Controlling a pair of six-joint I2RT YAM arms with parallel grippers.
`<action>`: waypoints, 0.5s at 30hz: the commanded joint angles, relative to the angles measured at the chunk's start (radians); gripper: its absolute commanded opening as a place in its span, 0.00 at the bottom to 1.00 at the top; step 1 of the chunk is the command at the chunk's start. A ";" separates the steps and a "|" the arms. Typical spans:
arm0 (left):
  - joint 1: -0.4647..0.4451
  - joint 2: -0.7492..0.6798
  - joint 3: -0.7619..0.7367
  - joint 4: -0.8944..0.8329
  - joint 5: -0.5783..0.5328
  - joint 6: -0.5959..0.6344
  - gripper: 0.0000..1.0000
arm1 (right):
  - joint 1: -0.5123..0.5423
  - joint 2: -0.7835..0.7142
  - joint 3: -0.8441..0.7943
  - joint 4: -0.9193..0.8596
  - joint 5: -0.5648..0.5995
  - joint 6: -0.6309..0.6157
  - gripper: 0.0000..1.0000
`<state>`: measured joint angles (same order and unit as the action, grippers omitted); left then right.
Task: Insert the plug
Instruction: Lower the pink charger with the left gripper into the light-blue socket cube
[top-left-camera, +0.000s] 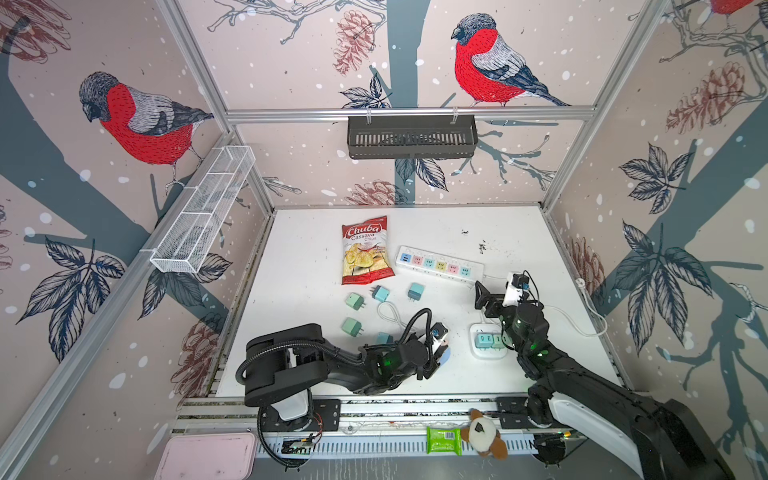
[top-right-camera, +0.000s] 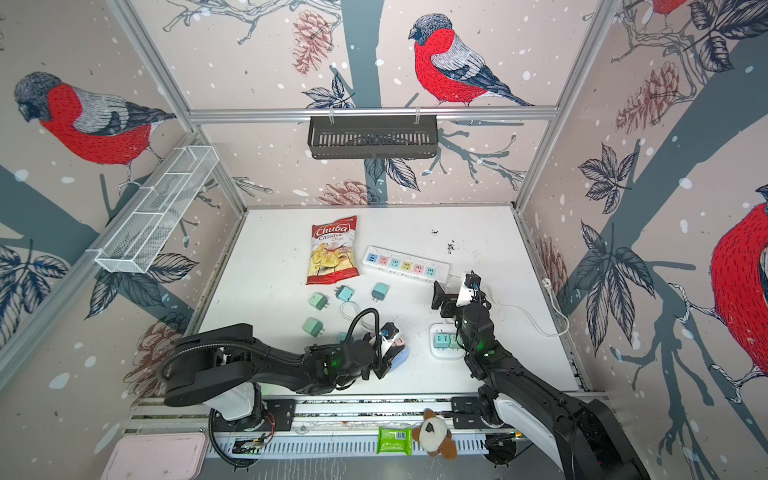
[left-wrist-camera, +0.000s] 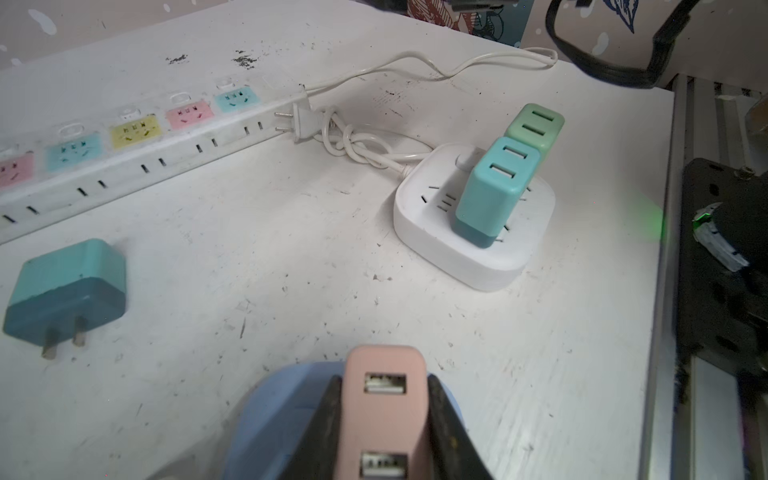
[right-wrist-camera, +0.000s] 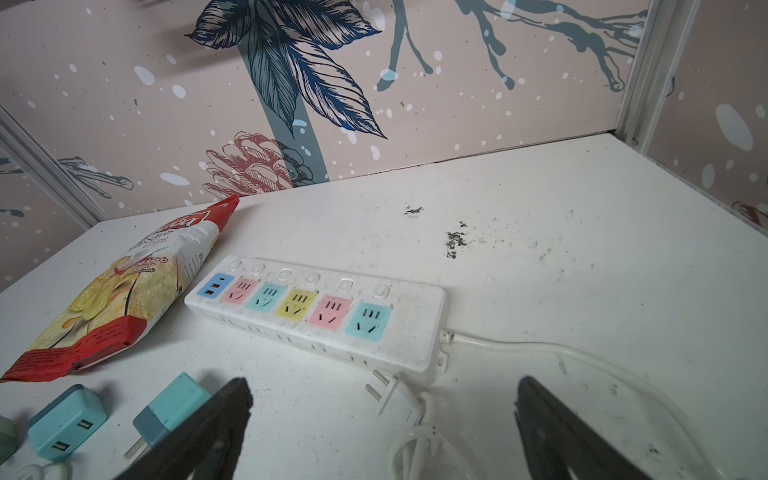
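Pink and round-cornered, the USB charger plug (left-wrist-camera: 384, 419) sits clamped in the left gripper's (left-wrist-camera: 384, 380) black jaws over a blue disc (left-wrist-camera: 282, 415). Beyond, a square white socket block (left-wrist-camera: 478, 270) holds two chargers (left-wrist-camera: 490, 199); the right gripper (right-wrist-camera: 382, 392) gapes beside the long power strip (right-wrist-camera: 415, 328).

The right hand (right-wrist-camera: 382, 392) holds its two black fingers (right-wrist-camera: 224, 419) wide apart above the white counter (right-wrist-camera: 582, 249). Past them a white power strip (right-wrist-camera: 316, 316) with blue, pink, teal and yellow sockets lies flat, well apart from the counter's wall edge. A white two-pin plug (right-wrist-camera: 388, 395) on a knotted cord lies just beside the strip's cable end. A chips bag (right-wrist-camera: 120, 299) lies just beside its other end, with two teal chargers (right-wrist-camera: 66, 424) near the bag
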<state>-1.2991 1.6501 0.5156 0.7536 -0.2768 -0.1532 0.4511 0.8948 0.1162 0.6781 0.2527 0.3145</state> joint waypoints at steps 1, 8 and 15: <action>0.006 0.050 0.039 -0.029 0.057 0.078 0.00 | 0.002 -0.002 0.006 0.009 0.017 -0.004 1.00; 0.006 0.088 -0.011 0.121 0.129 0.041 0.00 | 0.003 0.002 0.007 0.010 0.017 -0.003 1.00; 0.005 0.079 -0.060 0.132 0.112 -0.008 0.00 | 0.002 0.010 0.011 0.009 0.020 -0.003 1.00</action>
<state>-1.2930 1.7241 0.4583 0.9813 -0.1825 -0.1333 0.4519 0.9047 0.1192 0.6773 0.2619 0.3145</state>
